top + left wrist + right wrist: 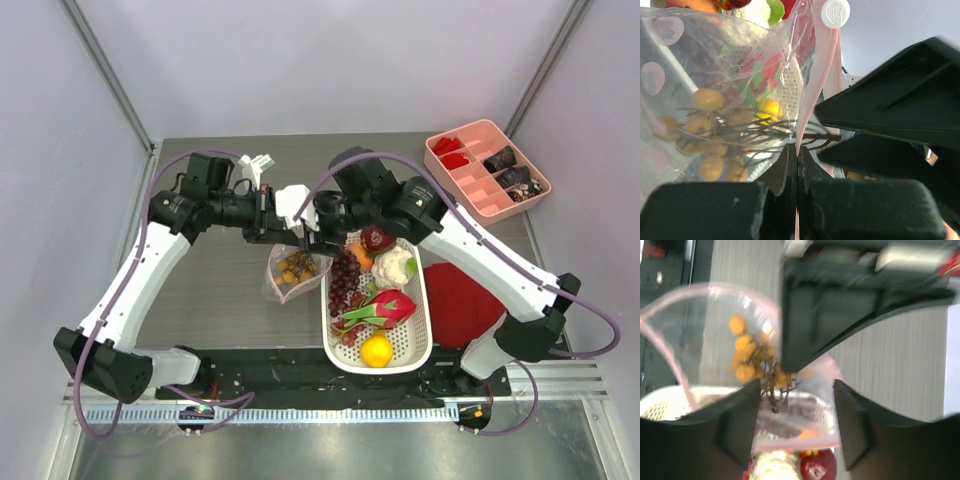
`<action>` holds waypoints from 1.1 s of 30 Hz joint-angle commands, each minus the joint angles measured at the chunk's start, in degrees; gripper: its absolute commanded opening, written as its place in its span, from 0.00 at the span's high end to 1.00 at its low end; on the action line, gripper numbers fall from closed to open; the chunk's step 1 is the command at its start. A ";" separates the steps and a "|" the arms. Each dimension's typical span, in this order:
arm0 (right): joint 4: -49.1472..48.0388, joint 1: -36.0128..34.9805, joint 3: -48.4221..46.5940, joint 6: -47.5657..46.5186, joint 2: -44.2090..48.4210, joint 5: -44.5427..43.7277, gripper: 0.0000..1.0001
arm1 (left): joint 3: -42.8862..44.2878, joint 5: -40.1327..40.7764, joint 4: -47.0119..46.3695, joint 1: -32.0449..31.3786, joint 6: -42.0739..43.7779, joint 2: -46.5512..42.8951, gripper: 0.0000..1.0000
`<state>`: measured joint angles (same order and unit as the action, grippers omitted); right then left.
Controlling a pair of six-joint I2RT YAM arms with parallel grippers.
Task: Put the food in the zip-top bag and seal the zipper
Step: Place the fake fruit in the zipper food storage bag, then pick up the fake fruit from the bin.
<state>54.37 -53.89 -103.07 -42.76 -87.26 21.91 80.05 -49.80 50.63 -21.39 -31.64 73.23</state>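
Note:
The clear pink-dotted zip-top bag (290, 272) hangs over the table left of the basket, with a bunch of small yellow-orange fruits (296, 266) inside. My left gripper (271, 231) is shut on the bag's pink mouth edge (805, 100). My right gripper (318, 240) is open at the other side of the mouth, its fingers (737, 425) astride the pink rim (810, 442) without touching it. The mouth gapes open. Purple grapes (345, 280), pink dragon fruit (387, 307), an orange (377, 351), a white bulb (393, 265) and a dark red fruit (377, 238) lie in the basket.
The white perforated basket (417, 345) stands right of the bag. A folded red cloth (462, 300) lies right of the basket. A pink divided tray (470, 135) sits at the back right. A small white part sits on my left arm.

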 commanded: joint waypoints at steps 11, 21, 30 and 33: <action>-12.01 10.70 4.09 31.94 8.86 -4.78 0.12 | 2.92 6.29 -5.10 6.27 -7.47 0.34 1.00; -5.68 23.56 19.29 16.97 10.36 -8.36 0.00 | 0.46 8.40 -5.63 6.36 -5.02 -0.55 1.00; -6.55 24.62 23.43 -5.64 3.34 -9.34 0.01 | -0.16 8.05 -4.49 6.36 -2.99 -0.81 1.00; -6.91 24.62 23.53 -9.61 -0.17 -10.40 0.00 | 0.02 7.79 -4.58 6.36 -2.99 -0.28 1.00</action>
<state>49.47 -29.39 -79.75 -42.19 -84.03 13.37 80.18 -41.36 47.77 -15.18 -35.55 74.19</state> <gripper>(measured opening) 0.996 0.017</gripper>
